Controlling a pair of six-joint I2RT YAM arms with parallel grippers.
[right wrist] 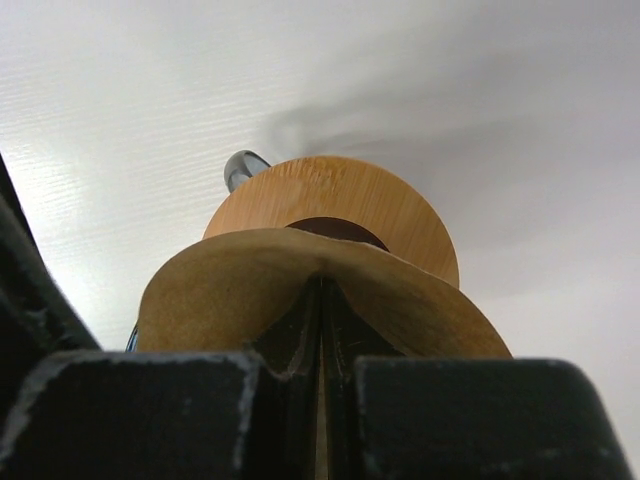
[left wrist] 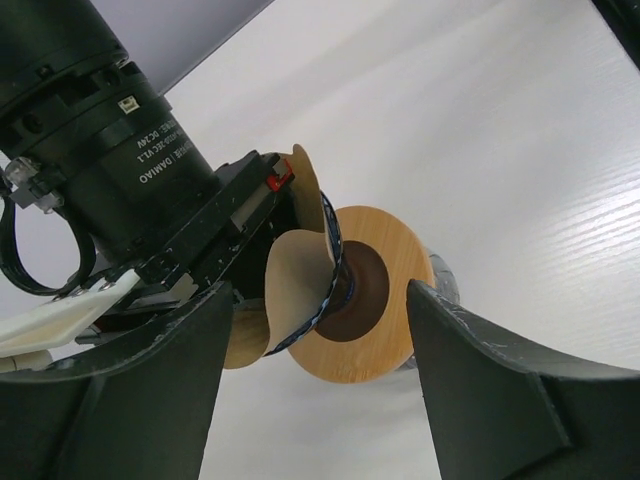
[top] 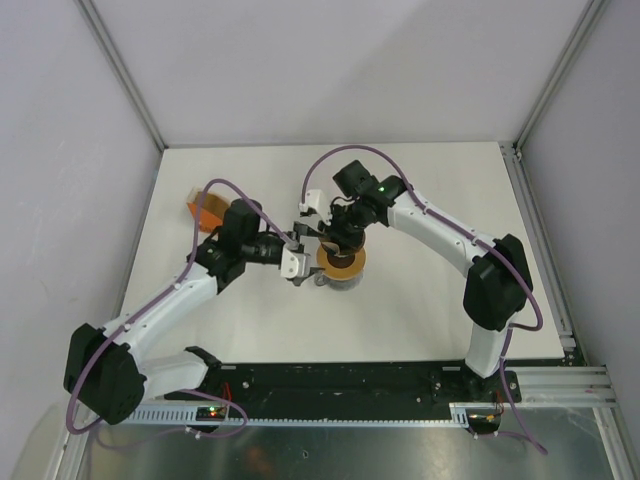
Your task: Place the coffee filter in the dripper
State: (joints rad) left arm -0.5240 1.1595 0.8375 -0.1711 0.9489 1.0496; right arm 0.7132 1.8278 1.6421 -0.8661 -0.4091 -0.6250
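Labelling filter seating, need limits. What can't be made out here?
- Dripper: in the right wrist view the coffee filter covers much of it; in the top view the right gripper covers its back part; the left wrist view shows only part of it.
- Mug: only a grey sliver past the wooden ring, right wrist view.
- Orange holder: top view, left arm overlaps it.
- Seating depth: cannot tell.

- White-shelled left arm (top: pixel 165 305) and right arm (top: pixel 440 230), with bulky black joint housings (top: pixel 100 372).
- Purple cables (top: pixel 335 158) looped along both.
- Small green light (top: pixel 381 187) near right wrist.
- Black cylindrical motor (left wrist: pixel 110 150) printed "DAMIAO" in white.
- Left hand (left wrist: pixel 315 292): matte black, wedge-shaped fingers (left wrist: pixel 500 400).
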